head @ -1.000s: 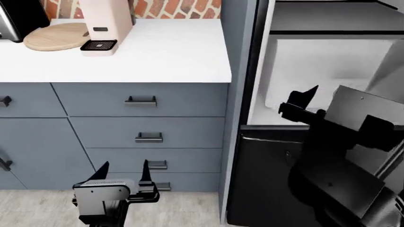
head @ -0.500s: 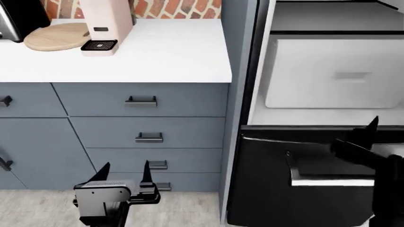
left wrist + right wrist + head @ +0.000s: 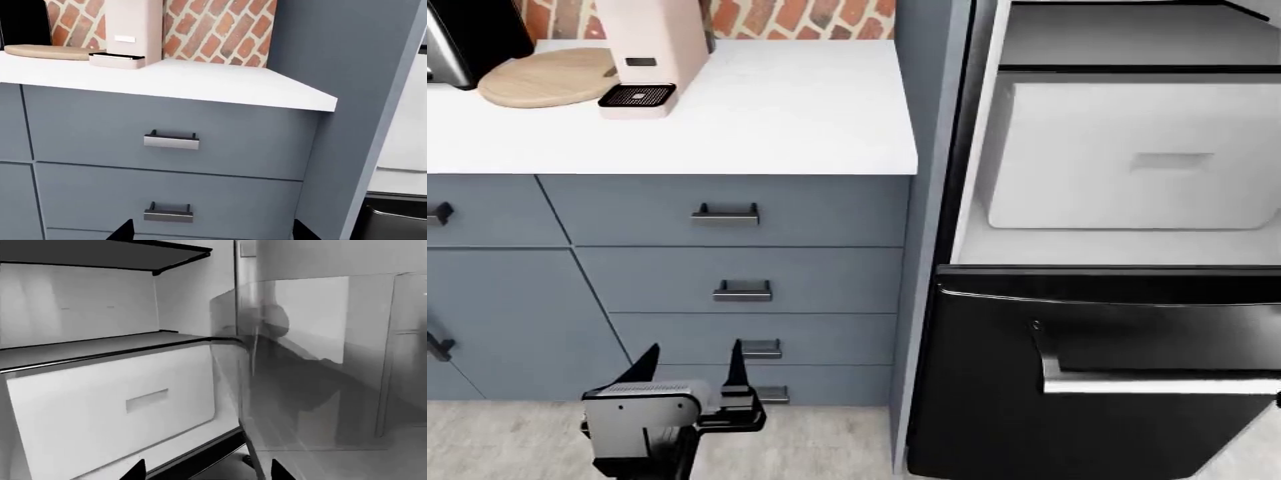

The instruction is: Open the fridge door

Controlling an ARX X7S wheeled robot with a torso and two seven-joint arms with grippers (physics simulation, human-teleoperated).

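Left gripper (image 3: 687, 362): fingers apart, empty, low in front of the cabinet drawers (image 3: 723, 212)
Fridge door (image 3: 313, 365): swung open, standing beside the white crisper bin (image 3: 113, 410)
Right gripper (image 3: 205, 471): only two spread fingertips show, nothing between them, near the bin

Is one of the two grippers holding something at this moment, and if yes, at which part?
Nothing is held. The left gripper hangs open before the cabinet drawers, touching nothing. The right gripper shows only bare fingertips facing the open fridge interior.
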